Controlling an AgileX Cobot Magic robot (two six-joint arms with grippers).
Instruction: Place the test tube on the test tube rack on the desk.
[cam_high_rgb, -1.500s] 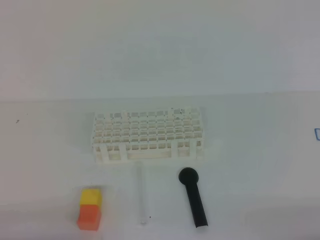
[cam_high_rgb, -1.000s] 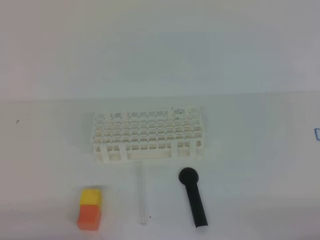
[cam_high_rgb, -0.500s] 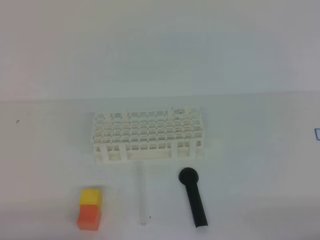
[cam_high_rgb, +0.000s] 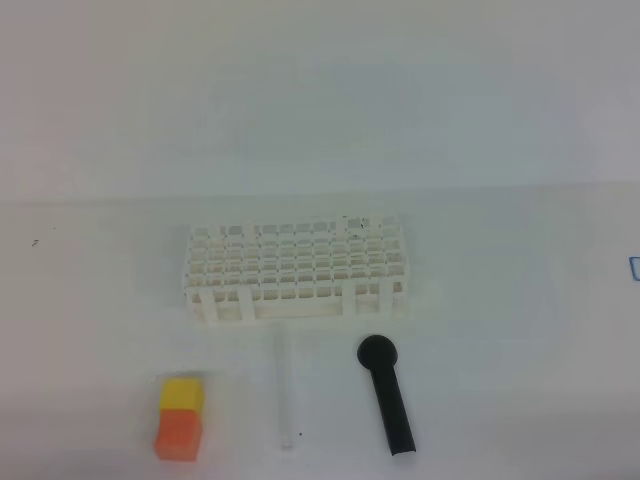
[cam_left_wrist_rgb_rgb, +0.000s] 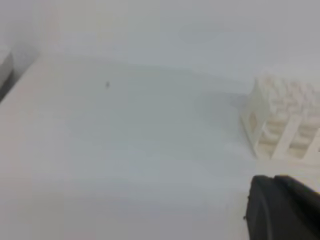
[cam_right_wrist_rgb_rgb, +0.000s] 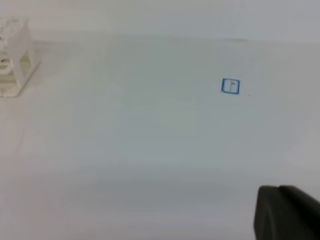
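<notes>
test tube (cam_high_rgb: 286, 390) flat, apparently just before test tube rack (cam_high_rgb: 296, 268)

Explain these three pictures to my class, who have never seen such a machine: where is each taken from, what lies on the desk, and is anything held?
This is a two-armed robot. One camera looks down from above; two ride on the wrists. The dark shapes in the wrist views' corners are the left claw and right claw, both shut and empty. On the white desk stand a test tube rack and, nearer, a yellow-and-orange block, a clear test tube lying flat, and a black round-headed stick. Nothing is held.
</notes>
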